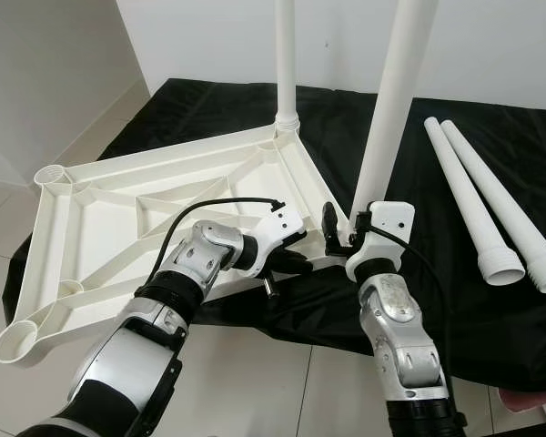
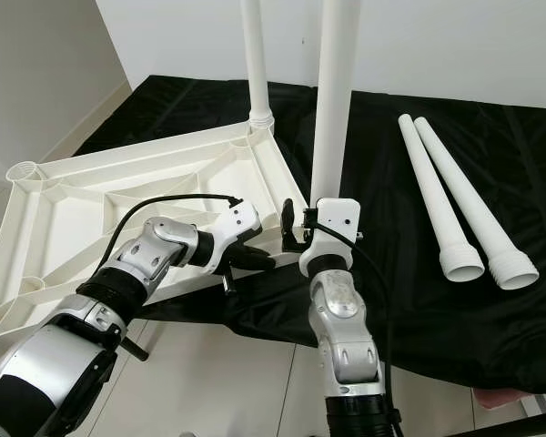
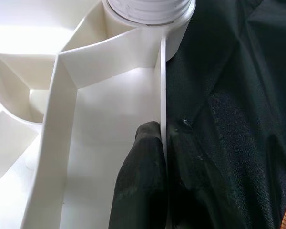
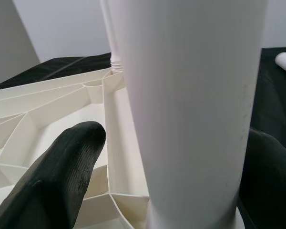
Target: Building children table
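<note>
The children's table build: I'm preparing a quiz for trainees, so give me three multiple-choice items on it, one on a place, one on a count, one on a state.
1. Where do the loose legs lie?
A. on the black cloth to the robot's right
B. inside the tabletop
C. on the bare floor tiles

2. How many legs stand upright in the tabletop?
A. none
B. two
C. four

3. What is the left pincer doing?
A. hanging open in the air
B. holding a loose leg
C. shut on the tabletop's edge

Answers: 1 A, the two loose legs rest on the black cloth at the right. 2 B, the far leg and the near leg both stand in the tabletop. 3 C, the left pincer clamps the tabletop's rim, while the right pincer is open around the near leg.
</note>
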Tool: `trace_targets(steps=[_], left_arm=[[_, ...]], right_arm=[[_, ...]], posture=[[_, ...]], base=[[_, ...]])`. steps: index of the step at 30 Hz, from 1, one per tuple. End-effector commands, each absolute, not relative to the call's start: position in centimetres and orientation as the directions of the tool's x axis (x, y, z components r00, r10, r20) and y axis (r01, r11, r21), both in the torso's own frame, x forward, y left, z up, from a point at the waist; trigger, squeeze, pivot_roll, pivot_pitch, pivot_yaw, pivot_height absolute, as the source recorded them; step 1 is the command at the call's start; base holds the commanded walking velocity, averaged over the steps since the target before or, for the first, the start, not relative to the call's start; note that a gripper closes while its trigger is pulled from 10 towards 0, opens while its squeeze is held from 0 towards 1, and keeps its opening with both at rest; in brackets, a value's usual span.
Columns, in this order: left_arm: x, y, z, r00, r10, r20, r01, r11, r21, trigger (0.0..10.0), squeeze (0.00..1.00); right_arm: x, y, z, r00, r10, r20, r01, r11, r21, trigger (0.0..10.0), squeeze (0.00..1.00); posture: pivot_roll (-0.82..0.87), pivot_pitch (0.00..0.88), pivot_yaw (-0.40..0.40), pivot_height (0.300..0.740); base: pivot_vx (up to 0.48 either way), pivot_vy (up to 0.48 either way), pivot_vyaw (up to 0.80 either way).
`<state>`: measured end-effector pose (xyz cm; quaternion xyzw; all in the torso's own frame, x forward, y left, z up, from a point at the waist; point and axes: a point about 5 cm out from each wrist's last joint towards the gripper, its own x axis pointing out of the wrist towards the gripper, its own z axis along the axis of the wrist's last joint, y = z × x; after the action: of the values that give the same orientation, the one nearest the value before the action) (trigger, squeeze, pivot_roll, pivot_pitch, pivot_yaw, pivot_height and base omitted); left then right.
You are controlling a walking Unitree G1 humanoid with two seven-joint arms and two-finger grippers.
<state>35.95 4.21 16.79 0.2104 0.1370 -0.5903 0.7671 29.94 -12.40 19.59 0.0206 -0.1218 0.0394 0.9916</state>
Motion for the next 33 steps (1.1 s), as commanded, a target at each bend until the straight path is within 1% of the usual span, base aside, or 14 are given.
trace_targets(steps=[1, 10, 11, 13, 14, 15, 18, 20, 21, 23, 24, 27, 29, 33], left_arm=[[36.4, 5.0, 15.5, 0.378, -0.785, -0.49, 0.926, 0.327, 0.19, 10.0, 0.0], [35.7, 4.8, 15.0, 0.34, -0.799, -0.496, 0.94, 0.29, 0.178, 10.0, 0.0], [35.7, 4.8, 14.9, 0.338, -0.799, -0.497, 0.941, 0.288, 0.176, 10.0, 0.0], [35.6, 4.8, 14.8, 0.337, -0.799, -0.499, 0.942, 0.288, 0.176, 10.0, 0.0], [35.6, 4.8, 14.7, 0.336, -0.798, -0.5, 0.942, 0.287, 0.176, 10.0, 0.0], [35.6, 4.8, 14.7, 0.336, -0.798, -0.5, 0.942, 0.287, 0.176, 10.0, 0.0], [35.6, 4.7, 14.7, 0.334, -0.798, -0.501, 0.943, 0.283, 0.177, 10.0, 0.0], [35.6, 4.7, 14.8, 0.333, -0.8, -0.5, 0.943, 0.281, 0.179, 10.0, 0.0], [35.6, 4.7, 14.8, 0.333, -0.8, -0.5, 0.943, 0.281, 0.179, 10.0, 0.0], [35.6, 4.7, 14.9, 0.333, -0.8, -0.499, 0.943, 0.28, 0.18, 10.0, 0.0], [35.6, 4.8, 14.9, 0.334, -0.799, -0.499, 0.942, 0.281, 0.181, 10.0, 0.0], [35.6, 4.8, 15.0, 0.335, -0.799, -0.499, 0.942, 0.281, 0.181, 10.0, 0.0], [35.6, 4.9, 14.9, 0.337, -0.798, -0.499, 0.941, 0.285, 0.181, 10.0, 0.0], [35.6, 4.9, 14.9, 0.337, -0.798, -0.5, 0.941, 0.285, 0.181, 10.0, 0.0]], right_arm=[[30.1, -12.8, 19.5, 0.965, 0.097, 0.243, -0.111, 0.993, 0.044, 10.0, 1.0], [30.6, -15.8, 20.5, 0.948, 0.142, 0.284, -0.138, 0.99, -0.032, 10.0, 1.0], [30.6, -16.2, 20.7, 0.939, 0.185, 0.291, -0.179, 0.983, -0.046, 10.0, 0.13], [30.6, -16.4, 20.8, 0.931, 0.215, 0.295, -0.208, 0.977, -0.056, 10.0, 0.13], [30.6, -16.7, 20.9, 0.92, 0.262, 0.293, -0.261, 0.964, -0.043, 10.0, 0.0], [30.6, -16.7, 20.9, 0.92, 0.262, 0.293, -0.261, 0.964, -0.043, 10.0, 0.0], [30.5, -17.2, 21.0, 0.873, 0.407, 0.268, -0.407, 0.911, -0.057, 10.0, 0.0], [30.2, -17.2, 21.0, 0.824, 0.51, 0.246, -0.515, 0.856, -0.049, 10.0, 0.0], [30.2, -17.2, 21.0, 0.824, 0.51, 0.246, -0.515, 0.856, -0.049, 10.0, 0.0], [30.1, -17.2, 21.1, 0.785, 0.571, 0.24, -0.58, 0.814, -0.041, 10.0, 0.0], [30.3, -17.7, 21.0, 0.762, 0.612, 0.21, -0.611, 0.788, -0.078, 10.0, 0.0], [30.4, -17.9, 20.9, 0.754, 0.627, 0.197, -0.622, 0.777, -0.093, 10.0, 0.0], [30.5, -18.3, 20.9, 0.725, 0.667, 0.17, -0.658, 0.744, -0.115, 10.0, 0.0], [30.9, -18.9, 20.8, 0.704, 0.696, 0.145, -0.683, 0.718, -0.133, 10.0, 0.0]], posture=[[-0.17, 0.123, 0.106, 0.74], [-0.17, 0.11, 0.101, 0.74], [-0.17, 0.104, 0.099, 0.74], [-0.17, 0.104, 0.099, 0.74], [-0.17, 0.1, 0.1, 0.74], [-0.17, 0.1, 0.1, 0.74], [-0.17, 0.098, 0.103, 0.74], [-0.17, 0.1, 0.104, 0.74], [-0.17, 0.1, 0.104, 0.74], [-0.16, 0.1, 0.107, 0.74], [-0.16, 0.1, 0.107, 0.74], [-0.16, 0.103, 0.108, 0.74], [-0.16, 0.102, 0.109, 0.74], [-0.16, 0.1, 0.109, 0.74]], base=[[0.0, 0.0, 0.0], [0.0, 0.0, 0.0], [0.0, 0.0, 0.0], [0.0, 0.0, 0.0], [0.0, 0.0, 0.0], [0.0, 0.0, 0.0], [0.0, 0.0, 0.0], [0.0, 0.0, 0.0], [0.0, 0.0, 0.0], [0.0, 0.0, 0.0], [0.0, 0.0, 0.0], [0.0, 0.0, 0.0], [0.0, 0.0, 0.0], [0.0, 0.0, 0.0]])
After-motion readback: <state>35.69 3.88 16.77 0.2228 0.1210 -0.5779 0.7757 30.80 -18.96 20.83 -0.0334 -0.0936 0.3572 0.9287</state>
